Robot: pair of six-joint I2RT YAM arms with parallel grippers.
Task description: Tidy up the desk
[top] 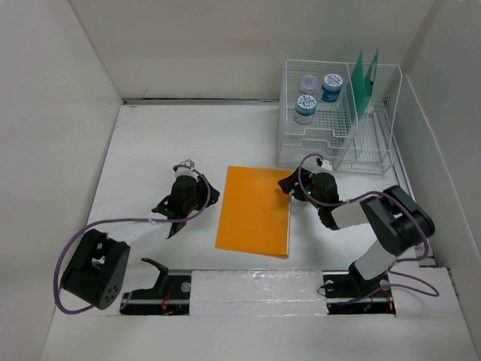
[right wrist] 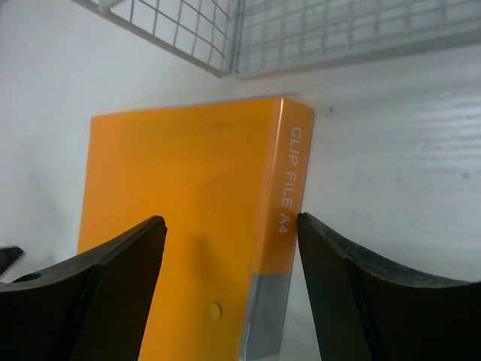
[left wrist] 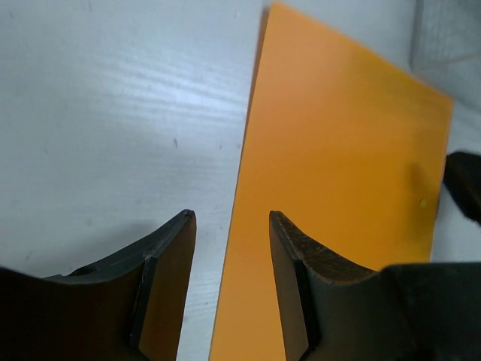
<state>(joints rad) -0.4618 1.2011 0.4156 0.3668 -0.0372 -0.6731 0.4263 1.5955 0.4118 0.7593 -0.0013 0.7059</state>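
An orange A4 clip file [top: 254,210] lies flat in the middle of the white desk [top: 150,150]. My left gripper [top: 211,197] is open at the file's left edge. In the left wrist view [left wrist: 231,218] its jaws straddle that edge of the file [left wrist: 346,173] and hold nothing. My right gripper [top: 289,185] is open at the file's far right corner. In the right wrist view [right wrist: 229,222] its jaws stand on either side of the file's spine [right wrist: 289,188], which is printed "CLIP FILE A4". They are not closed on it.
A white wire-mesh rack [top: 338,143] stands at the back right, just beyond the right gripper. It holds two small blue-lidded jars [top: 305,107], a clear pale-lidded one and upright green folders [top: 366,75]. White walls close in the desk. The rack's mesh [right wrist: 323,30] shows in the right wrist view.
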